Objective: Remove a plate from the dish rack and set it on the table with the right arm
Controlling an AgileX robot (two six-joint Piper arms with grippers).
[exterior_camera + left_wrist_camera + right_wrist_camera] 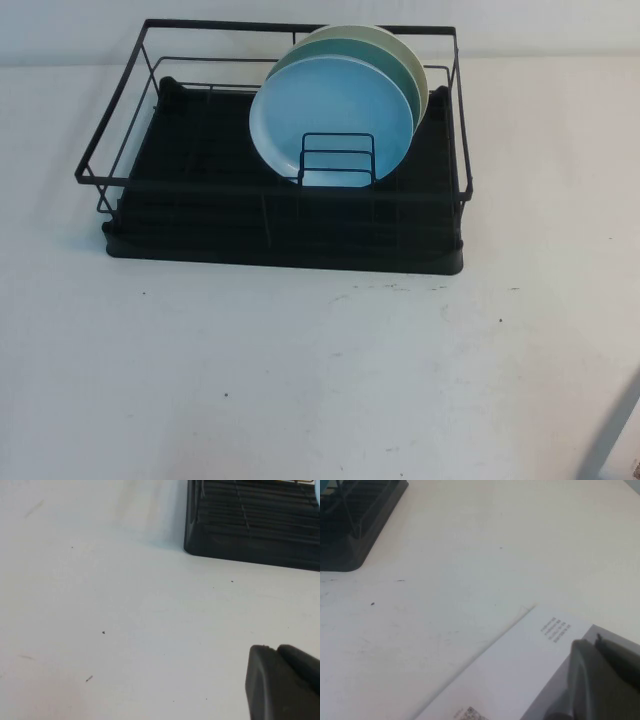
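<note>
At twelve o'clock on the table [320, 380], the plate [330, 118] upright in the dish rack [150, 150]; left gripper [285, 685] and right gripper [605, 680] away from the rack, out of the high view, finger state impossible to tell.

Soft, even, slightly cool light falls on the white bench [300, 380], with only a faint shadow along the near edge of the dish rack [285, 255]. All views are soft; both wrist views show their dark gripper parts blurred, close to the lens.
</note>
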